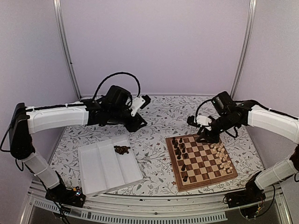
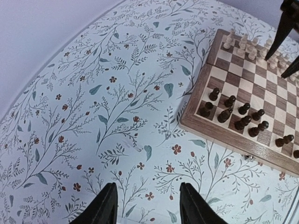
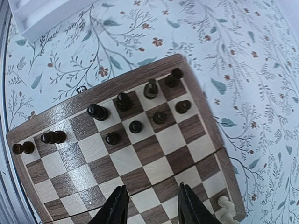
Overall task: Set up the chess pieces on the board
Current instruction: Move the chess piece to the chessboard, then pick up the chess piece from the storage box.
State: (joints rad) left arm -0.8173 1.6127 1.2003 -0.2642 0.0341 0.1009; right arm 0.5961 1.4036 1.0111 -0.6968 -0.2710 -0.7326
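The board lies on the right of the table. Dark chess pieces stand along its left side and pale ones along its right side. More dark pieces lie heaped in the white tray. My right gripper hovers over the board's far edge. In the right wrist view it is open over bare squares of the board, with dark pieces beyond it and a pale piece beside it. My left gripper is open and empty above the floral cloth, behind the tray.
The left wrist view shows the board at the right with dark pieces near, pale pieces far, and the right arm's fingers above them. A tray corner shows in the right wrist view. Grey walls enclose the table.
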